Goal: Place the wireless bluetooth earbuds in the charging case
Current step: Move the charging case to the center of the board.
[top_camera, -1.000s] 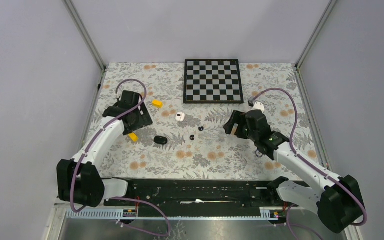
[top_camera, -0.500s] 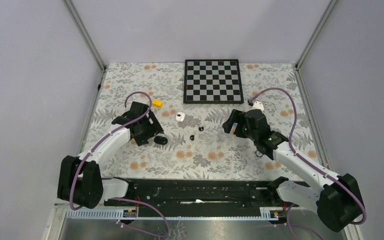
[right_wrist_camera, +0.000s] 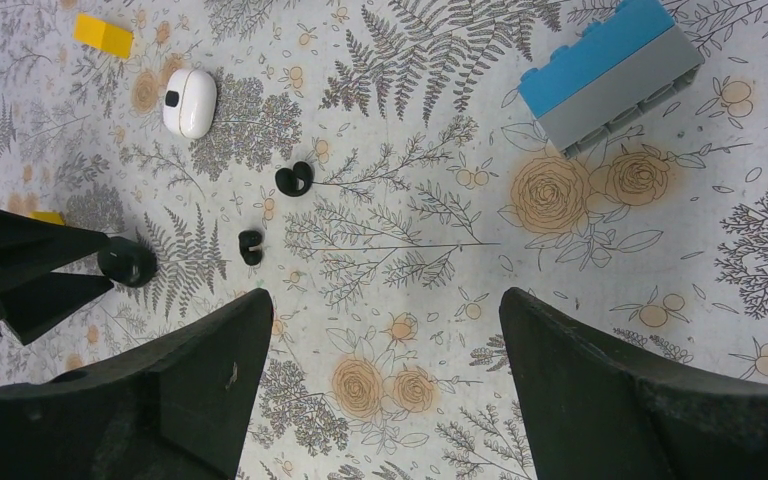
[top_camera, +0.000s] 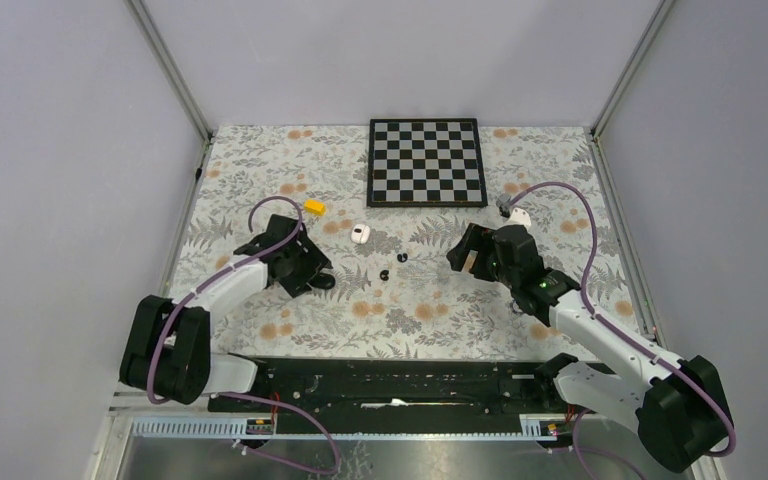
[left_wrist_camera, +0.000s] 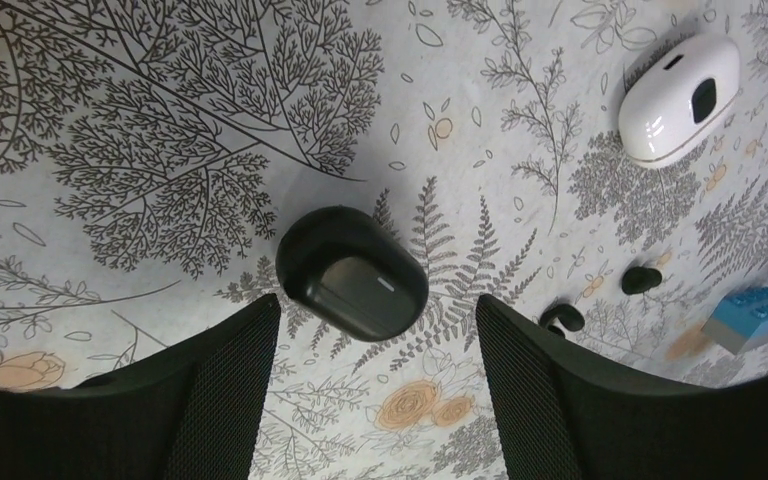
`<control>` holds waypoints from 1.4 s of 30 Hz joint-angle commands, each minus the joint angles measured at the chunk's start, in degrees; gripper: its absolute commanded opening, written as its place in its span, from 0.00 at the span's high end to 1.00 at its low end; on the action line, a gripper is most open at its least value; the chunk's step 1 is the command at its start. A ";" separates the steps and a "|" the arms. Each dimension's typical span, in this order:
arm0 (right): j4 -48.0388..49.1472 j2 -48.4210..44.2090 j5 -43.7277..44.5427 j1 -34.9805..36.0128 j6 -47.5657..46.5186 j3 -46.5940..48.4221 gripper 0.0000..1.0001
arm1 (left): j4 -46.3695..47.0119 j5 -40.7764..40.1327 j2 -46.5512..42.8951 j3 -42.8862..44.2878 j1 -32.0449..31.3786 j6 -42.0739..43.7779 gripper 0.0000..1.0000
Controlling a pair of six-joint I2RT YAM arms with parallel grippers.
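A closed black charging case [left_wrist_camera: 352, 272] lies on the flowered mat, its near end between the tips of my open left gripper [left_wrist_camera: 377, 305], with a gap on each side. In the top view this left gripper [top_camera: 310, 273] sits just left of the black case [top_camera: 324, 282]. Two black earbuds [right_wrist_camera: 294, 179] [right_wrist_camera: 250, 246] lie apart on the mat, right of the case. A closed white case [right_wrist_camera: 189, 102] lies beyond them. My right gripper [right_wrist_camera: 385, 300] hangs open over bare mat, nothing between its fingers.
A chessboard [top_camera: 426, 162] lies at the back. A yellow block [top_camera: 314, 207] sits behind the left gripper. A blue and grey brick [right_wrist_camera: 610, 70] lies ahead of the right gripper. A small white object [top_camera: 521, 215] sits near the right arm's cable.
My left arm moved down and right from beside the yellow blocks to the black case, and its jaws narrowed a little. The right arm has barely shifted.
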 commanded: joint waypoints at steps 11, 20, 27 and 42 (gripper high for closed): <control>1.20 -1.46 0.24 -0.22 0.25 0.39 0.09 | 4.02 -4.68 6.49 0.43 -2.46 -4.98 0.44; 0.47 -0.77 -0.21 -0.23 -2.15 2.48 0.09 | 9.95 6.77 16.22 9.58 -2.50 11.53 0.68; -0.94 1.34 -2.42 -0.23 -5.16 5.24 0.08 | 8.98 18.39 13.93 14.36 -2.51 17.79 0.68; 4.36 10.62 -14.69 -0.14 -4.07 8.41 0.10 | 2.55 20.72 6.72 16.51 -3.37 23.49 0.60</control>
